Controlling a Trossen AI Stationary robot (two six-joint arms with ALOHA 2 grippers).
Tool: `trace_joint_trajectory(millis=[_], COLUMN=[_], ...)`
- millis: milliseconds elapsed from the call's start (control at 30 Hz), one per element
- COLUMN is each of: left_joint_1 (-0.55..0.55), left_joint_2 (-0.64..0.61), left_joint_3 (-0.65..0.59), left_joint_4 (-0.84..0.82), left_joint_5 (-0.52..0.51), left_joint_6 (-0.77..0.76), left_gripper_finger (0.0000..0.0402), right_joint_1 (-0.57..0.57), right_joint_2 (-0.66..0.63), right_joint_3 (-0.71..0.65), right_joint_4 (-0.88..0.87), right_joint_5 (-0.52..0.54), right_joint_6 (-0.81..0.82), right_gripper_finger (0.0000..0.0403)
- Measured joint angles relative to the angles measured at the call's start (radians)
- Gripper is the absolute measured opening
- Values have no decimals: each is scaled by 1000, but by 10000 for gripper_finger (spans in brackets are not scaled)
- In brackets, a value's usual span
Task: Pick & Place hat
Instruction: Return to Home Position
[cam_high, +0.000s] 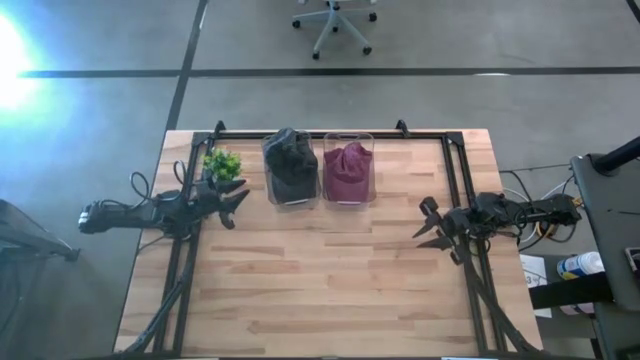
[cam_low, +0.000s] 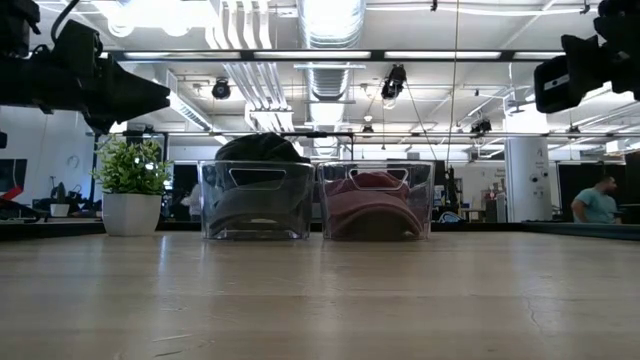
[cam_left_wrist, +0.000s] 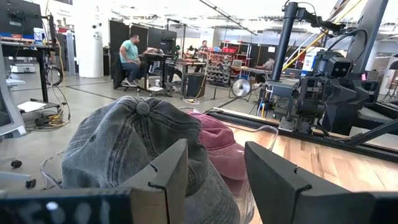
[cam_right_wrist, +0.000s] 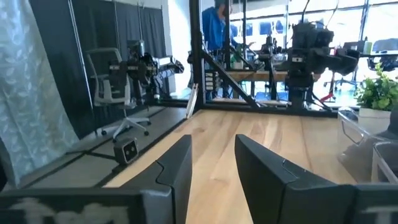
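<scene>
Nearest to us a broad stretch of bare wood runs from the table's (cam_high: 330, 290) front edge up toward the black-cap bin (cam_high: 291, 203), and that is the main open room. The left gripper (cam_high: 238, 208) sits left of that bin and slightly nearer than it, apart from its wall, with its fingers spread. The right gripper (cam_high: 422, 220) is well right of the bin, beyond its neighbour, also a bit nearer, with its fingers spread too. In the low view we see both arms raised high above the tabletop, so the wood under them is open.

The black cap (cam_high: 291, 160) fills the black-cap bin, and its crown pokes above the rim. The red-cap bin (cam_high: 348, 201) stands right beside it on the right; we cannot tell whether the walls touch. The red cap (cam_high: 347, 165) lies inside it, below the rim. The potted plant (cam_high: 222, 164) is left of the black-cap bin with a small gap between them, farther back than the left gripper.

The black frame rail (cam_high: 330, 132) along the table's far edge runs close behind the bin, with little room there. Past it we see grey floor and an office chair (cam_high: 335, 22).
</scene>
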Motion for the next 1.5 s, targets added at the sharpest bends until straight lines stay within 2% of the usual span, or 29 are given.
trace_joint_trajectory(millis=[300,533,700,1033,1500], left_joint_1=[0,0,0,0,0], left_joint_2=[0,0,0,0,0], left_joint_3=[0,0,0,0,0], left_joint_4=[12,16,17,19,19], left_joint_5=[0,0,0,0,0], left_joint_6=[0,0,0,0,0], left_gripper_finger=[153,153,153,153,153], right_joint_1=[-35,-36,-36,-36,-36], right_joint_2=[0,0,10,10,10], right_joint_3=[-1,-1,-1,-2,-2], right_joint_4=[-13,-24,-24,-24,-24], right_joint_5=[131,144,155,155,154], right_joint_6=[-62,-53,4,4,4], right_gripper_finger=[126,132,127,118,132])
